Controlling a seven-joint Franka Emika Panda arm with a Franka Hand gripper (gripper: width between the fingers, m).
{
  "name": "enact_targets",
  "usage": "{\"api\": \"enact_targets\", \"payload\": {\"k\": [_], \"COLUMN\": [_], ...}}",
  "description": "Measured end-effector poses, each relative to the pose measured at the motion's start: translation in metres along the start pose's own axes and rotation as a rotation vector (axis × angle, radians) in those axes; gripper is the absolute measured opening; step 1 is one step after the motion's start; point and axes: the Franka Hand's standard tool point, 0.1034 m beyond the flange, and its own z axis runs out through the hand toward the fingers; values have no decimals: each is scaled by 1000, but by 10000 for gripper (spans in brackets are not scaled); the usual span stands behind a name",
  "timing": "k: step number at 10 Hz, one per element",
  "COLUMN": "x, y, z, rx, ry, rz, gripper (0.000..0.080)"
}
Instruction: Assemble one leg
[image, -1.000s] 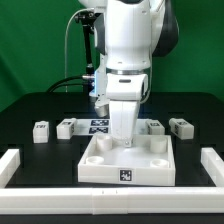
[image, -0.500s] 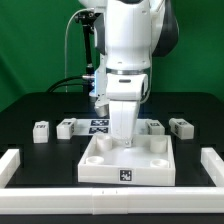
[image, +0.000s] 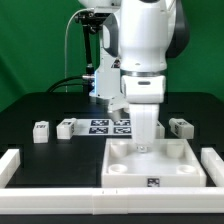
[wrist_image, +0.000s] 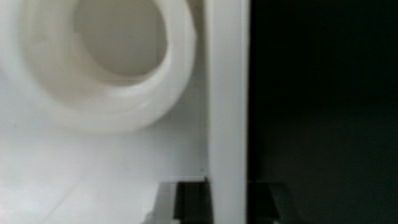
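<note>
Item 1. My gripper (image: 143, 143): lowered over the far edge of the tabletop (image: 172, 166), a little toward the exterior view's left of that edge's middle. Clamped on the tabletop's far wall. In the wrist view the wall (wrist_image: 228, 100) runs up between my fingers, and one dark fingertip (wrist_image: 191, 204) presses its inner face. The other finger is lost against the black table (wrist_image: 329, 100).

Item 2. Tabletop: large white square tray with raised walls, flat on the table, with a small marker tag (image: 153, 181) on its near wall. The wrist view shows a round corner recess (wrist_image: 89, 60) just inside the gripped wall.

Item 3. Leg (image: 181, 127): small white block on the table beyond the far right corner of the tabletop, apart from it and not in my grip.

Item 4. Second leg (image: 66, 128) and third leg (image: 41, 131): near each other on the table, well out past the far left corner of the tabletop.

Item 5. Marker board (image: 105, 125): flat on the table beyond the far edge, behind my gripper.

Item 6. White frame (image: 60, 207): a low border along the table, running past the near edge of the tabletop.
</note>
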Motion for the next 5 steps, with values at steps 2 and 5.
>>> {"api": "enact_targets", "payload": {"k": [2, 5], "x": [11, 10], "y": [11, 12], "z": [-1, 0], "rx": [1, 1], "ry": [3, 3], "rz": [-33, -27], "gripper": [57, 150]}}
